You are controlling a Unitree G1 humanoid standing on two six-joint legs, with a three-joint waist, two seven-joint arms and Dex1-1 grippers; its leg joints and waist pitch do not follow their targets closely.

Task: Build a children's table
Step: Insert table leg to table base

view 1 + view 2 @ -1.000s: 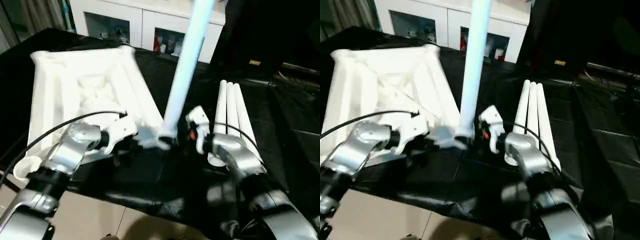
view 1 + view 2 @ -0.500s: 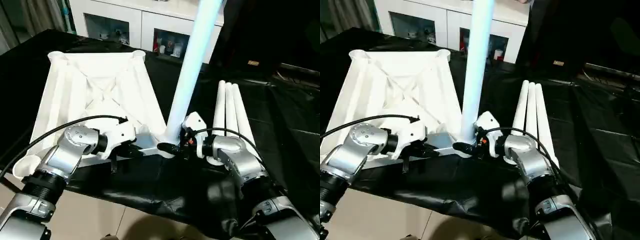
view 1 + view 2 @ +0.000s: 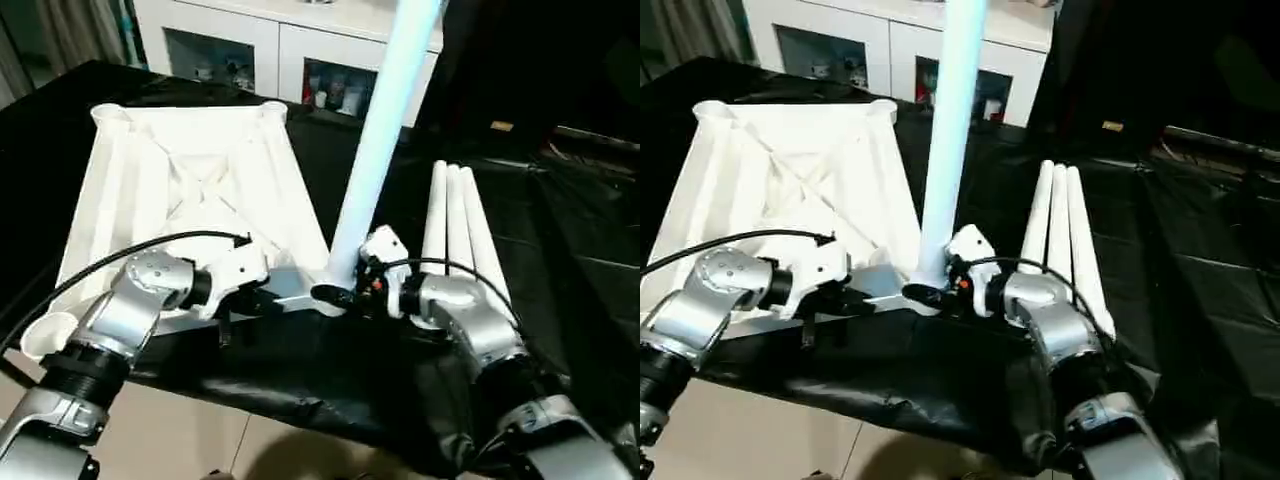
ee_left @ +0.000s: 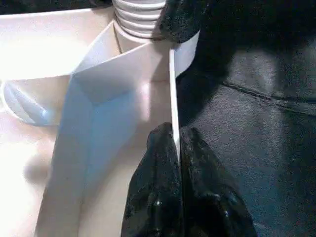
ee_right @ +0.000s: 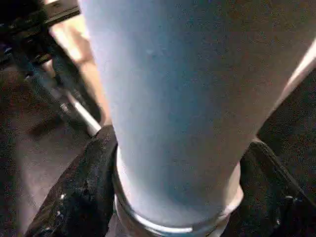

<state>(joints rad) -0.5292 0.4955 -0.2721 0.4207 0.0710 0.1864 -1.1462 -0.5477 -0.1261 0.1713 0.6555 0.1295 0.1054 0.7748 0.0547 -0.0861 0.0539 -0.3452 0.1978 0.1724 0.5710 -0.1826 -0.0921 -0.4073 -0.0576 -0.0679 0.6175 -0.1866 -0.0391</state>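
Observation:
The white tabletop (image 3: 190, 190) lies upside down on the black-sheeted worktable (image 3: 570, 250), ribs up. One white leg (image 3: 378, 140) stands nearly upright in its near right corner socket. My right gripper (image 3: 335, 295) is shut around the foot of that leg; in the right wrist view the leg (image 5: 173, 98) sits between the black fingers (image 5: 74, 197). My left gripper (image 3: 250, 302) is shut on the tabletop's near rim beside that socket; in the left wrist view the fingertips (image 4: 160, 173) pinch the thin white wall (image 4: 173, 98). Three more legs (image 3: 455, 225) lie side by side to the right.
A white cabinet (image 3: 290, 50) stands behind the worktable. The worktable's near edge runs just below my grippers, with pale floor (image 3: 200, 440) beyond it. The tabletop's near left corner socket (image 3: 45, 335) lies by that edge. A black cable (image 3: 120, 255) arcs over my left forearm.
The head camera has shifted and the view has steadied. Both grippers stay at the near right corner, and the leg still stands in its socket.

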